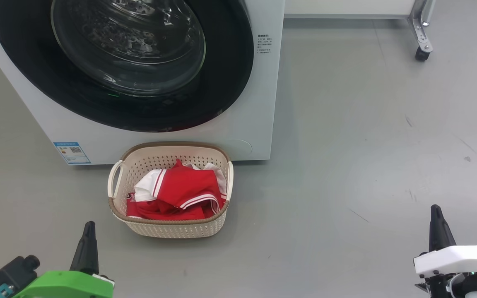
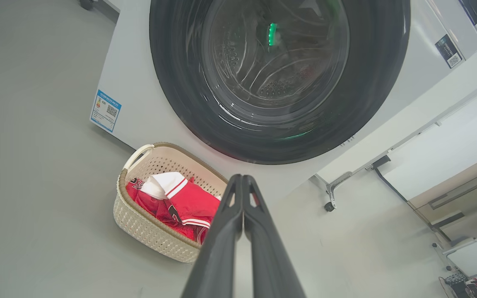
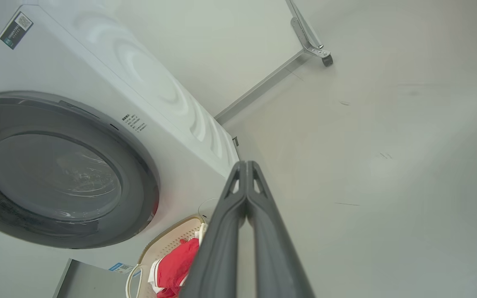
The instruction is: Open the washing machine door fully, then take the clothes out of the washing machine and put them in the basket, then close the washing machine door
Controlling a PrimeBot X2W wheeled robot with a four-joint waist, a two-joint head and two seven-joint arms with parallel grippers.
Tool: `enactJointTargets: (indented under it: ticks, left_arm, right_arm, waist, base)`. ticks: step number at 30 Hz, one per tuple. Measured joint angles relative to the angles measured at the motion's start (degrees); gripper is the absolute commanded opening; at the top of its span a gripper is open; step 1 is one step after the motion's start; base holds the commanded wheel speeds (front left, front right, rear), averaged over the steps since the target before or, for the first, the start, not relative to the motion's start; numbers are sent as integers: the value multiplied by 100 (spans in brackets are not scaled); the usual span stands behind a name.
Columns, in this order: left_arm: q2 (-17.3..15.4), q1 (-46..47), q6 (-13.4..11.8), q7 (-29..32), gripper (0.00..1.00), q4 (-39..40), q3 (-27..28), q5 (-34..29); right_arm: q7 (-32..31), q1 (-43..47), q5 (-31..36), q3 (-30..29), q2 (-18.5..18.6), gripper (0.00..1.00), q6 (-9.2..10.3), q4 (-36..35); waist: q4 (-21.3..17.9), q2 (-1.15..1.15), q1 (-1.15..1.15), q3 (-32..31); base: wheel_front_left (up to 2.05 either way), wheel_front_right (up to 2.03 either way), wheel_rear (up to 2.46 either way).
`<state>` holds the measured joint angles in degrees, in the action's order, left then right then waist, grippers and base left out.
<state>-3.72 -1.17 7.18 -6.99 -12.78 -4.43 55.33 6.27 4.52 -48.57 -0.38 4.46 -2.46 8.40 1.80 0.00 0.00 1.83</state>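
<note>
The washing machine (image 1: 263, 103) is standing at the far left, and its door (image 1: 230, 62) is sitting shut against the front. The head view is facing that front, while the right wrist view is taking in the embossed side panel (image 3: 160, 91). The basket (image 1: 172, 229) is resting just before the machine and holding the red clothes (image 1: 184, 190). Nearest, the left gripper (image 1: 90, 225) and right gripper (image 1: 434, 209) are hanging well apart, fingers pressed together, holding nothing.

The washing machine door (image 1: 230, 62) ran off the head view's edge at twelve o'clock. Print on the label (image 1: 264, 44) at its three o'clock, and on the blue sticker (image 1: 72, 153), was too small to read. The clothes (image 1: 180, 190) lay heaped, their lower folds hidden behind the basket (image 1: 172, 229) wall. In the right wrist view the fingers (image 3: 218, 240) covered the basket's three o'clock end.
</note>
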Motion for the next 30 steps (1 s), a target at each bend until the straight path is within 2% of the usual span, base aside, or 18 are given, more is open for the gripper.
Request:
enactJointTargets:
  ticks: [30]
  left_arm:
    - [-21, 155, 0, 553, 0, -135, 266, 1947]
  right_arm:
    - [-510, -363, -2301, -222, -4, 0, -213, 368]
  waist:
    - [-91, 0, 0, -85]
  base:
    - [0, 0, 0]
